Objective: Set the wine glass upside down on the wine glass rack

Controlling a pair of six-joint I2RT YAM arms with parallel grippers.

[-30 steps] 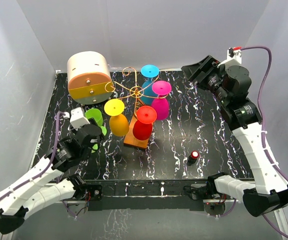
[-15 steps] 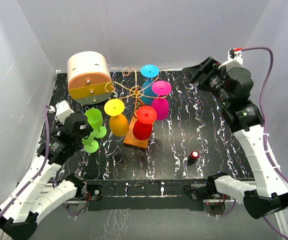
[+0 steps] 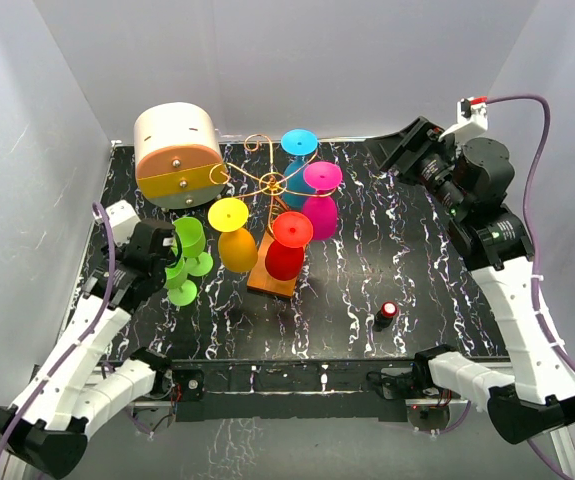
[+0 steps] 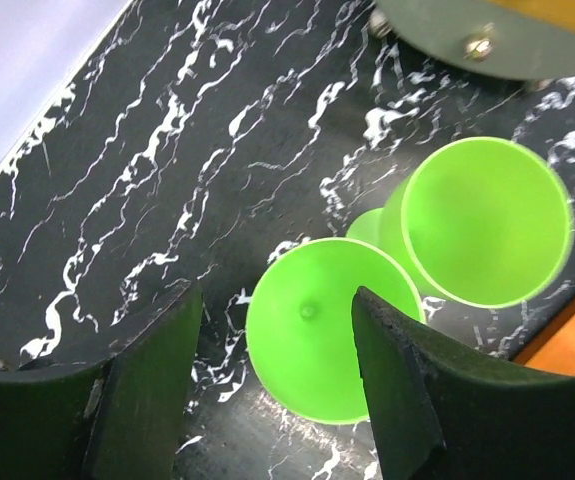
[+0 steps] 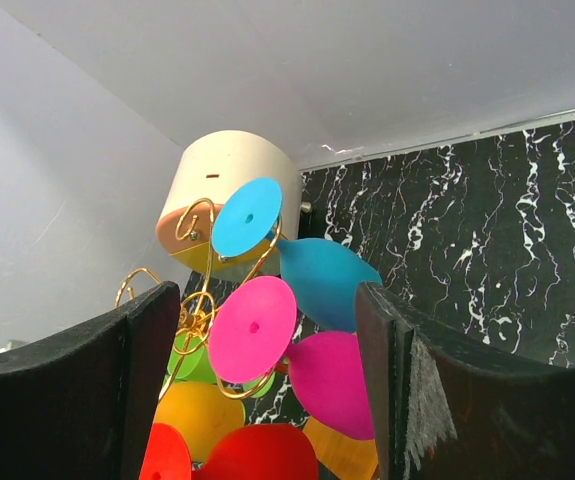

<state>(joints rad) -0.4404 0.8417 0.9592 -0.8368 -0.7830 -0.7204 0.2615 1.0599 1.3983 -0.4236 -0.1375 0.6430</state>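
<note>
The wine glass rack [image 3: 267, 183] is a gold wire stand on an orange base [image 3: 273, 281], hung with blue, magenta, red and yellow glasses. Two green wine glasses sit at the table's left, each with a bowl [image 3: 189, 238] and a round foot [image 3: 181, 293]. My left gripper [image 3: 172, 263] is at them, open. In the left wrist view a green bowl mouth faces the camera between my fingers [image 4: 147, 385]; the right one overlaps its edge, and a gap shows on the left. Another green bowl mouth [image 4: 487, 220] lies beyond. My right gripper [image 3: 399, 152] hangs raised at the back right, open and empty.
A cream-and-orange drum-shaped box [image 3: 177, 155] stands at the back left, close to the rack. A small black and red object [image 3: 387, 312] sits on the front right of the black marbled table [image 3: 387, 240]. White walls enclose three sides. In the right wrist view, the rack [image 5: 199, 310] is ahead.
My left arm has swung left and back, its wrist has turned over the green glass, and its jaws have widened. The right arm shifted slightly right.
</note>
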